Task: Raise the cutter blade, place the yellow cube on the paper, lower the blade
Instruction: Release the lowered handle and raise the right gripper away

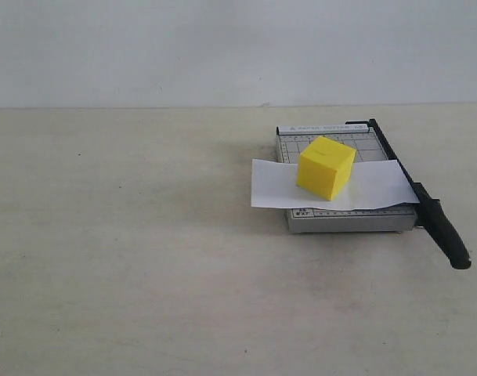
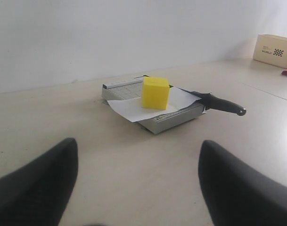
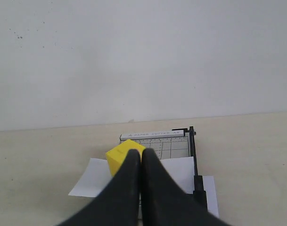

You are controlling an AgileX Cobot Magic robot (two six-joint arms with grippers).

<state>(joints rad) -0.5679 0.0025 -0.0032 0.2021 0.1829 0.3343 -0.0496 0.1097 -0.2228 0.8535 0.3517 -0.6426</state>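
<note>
Right wrist view: right gripper point(image 3: 142, 153), fingers point(image 3: 127, 188) pressed together, pinching nothing, aimed at the yellow cube point(image 1: 326, 167) from well apart. Left gripper point(image 2: 136, 143), fingers point(image 2: 35, 188) spread, empty, clear of the trimmer. The cube rests on the paper point(image 1: 273, 188), which lies across the grey base point(image 1: 340, 222) and under the lowered cutter blade point(image 1: 420, 196).

Judged handling:
- **Cube:** light, matte, slightly yielding. Grasp two opposite flat faces.
- **Blade:** stiff, hinged at the far end. Lift by the thick rounded handle point(image 1: 446, 233) only.
- **Paper:** flimsy, likely to slide.
</note>
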